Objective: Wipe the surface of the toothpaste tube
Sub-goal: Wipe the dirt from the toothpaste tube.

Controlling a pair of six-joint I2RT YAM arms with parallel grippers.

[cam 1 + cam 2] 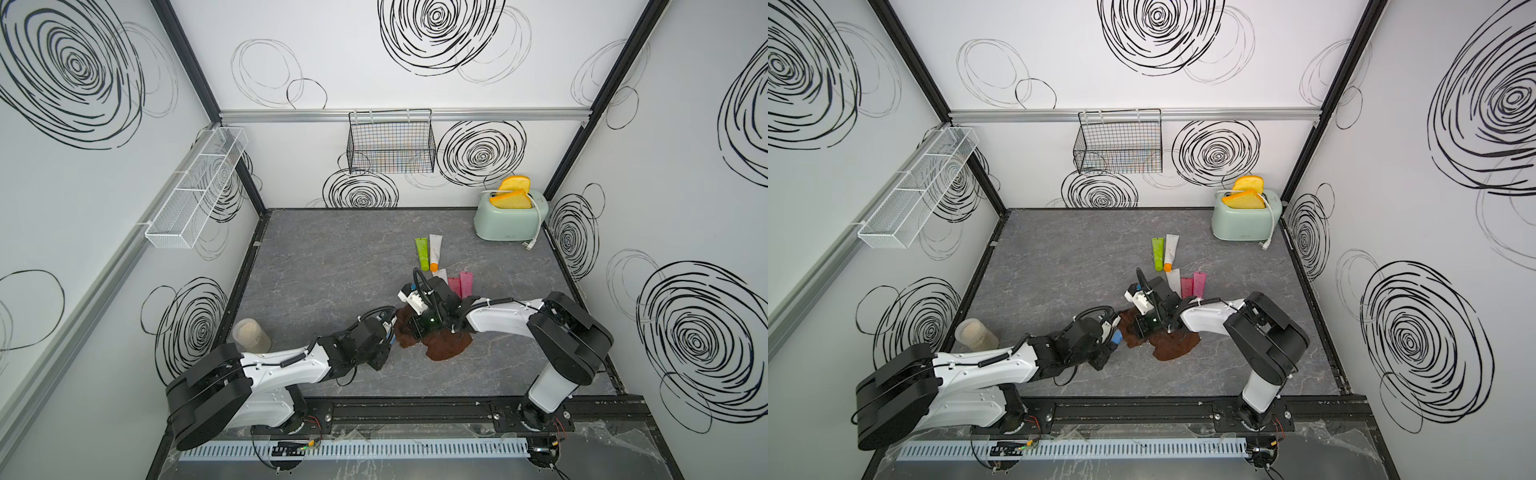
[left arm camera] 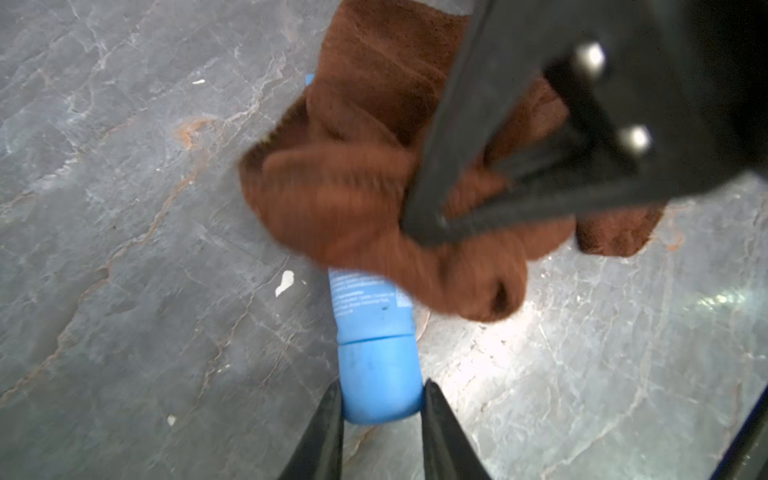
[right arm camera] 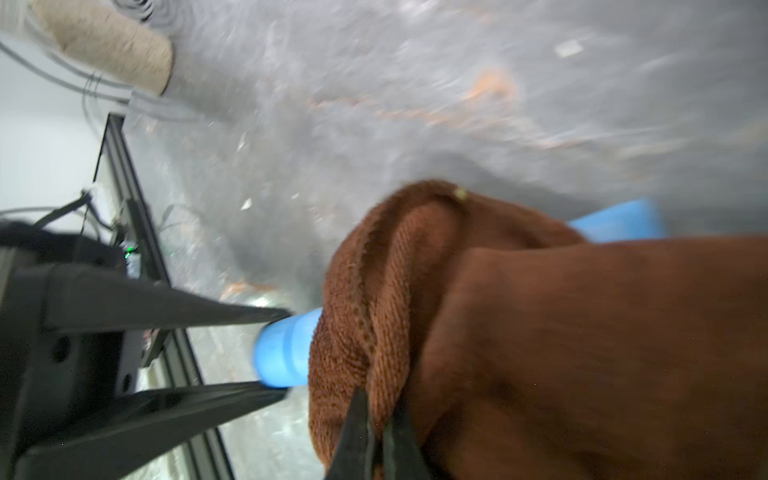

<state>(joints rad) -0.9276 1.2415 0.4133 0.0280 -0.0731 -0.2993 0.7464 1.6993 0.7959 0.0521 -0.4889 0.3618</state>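
Grey marbled stone patterning covers the surface [image 1: 332, 257] inside a white enclosure scrawled with black swirls, and the work centres on a brown cloth [image 1: 451, 347] lying toward the near middle. Under that cloth lies the toothpaste tube [image 2: 370, 303], a blue one flat on the surface. Its cap [image 2: 380, 376] sticks out from the cloth's edge on the side facing the left arm, and a sliver of its crimped tail shows past the cloth's far side. The left end effector [image 2: 381, 387] is set narrow, its two fingers pressed on either side of the cap. This looks like a bracing hold, pinning the tube so it cannot slide or roll while the cloth rubs over it. The right end effector [image 3: 376, 415] is pinched fully together on a bunched fold of the cloth, which drapes over the tube's body, so the fabric serves as the wiping pad. The left arm reaches out low from its base, forearm nearly level and wrist close above the surface, pointing at the cloth. The right arm stands with its elbow raised, forearm folding back inward and wrist tipped steeply down onto the cloth. Other tubes [image 1: 434, 253] lie beyond the cloth, apart from it and seemingly not in play.
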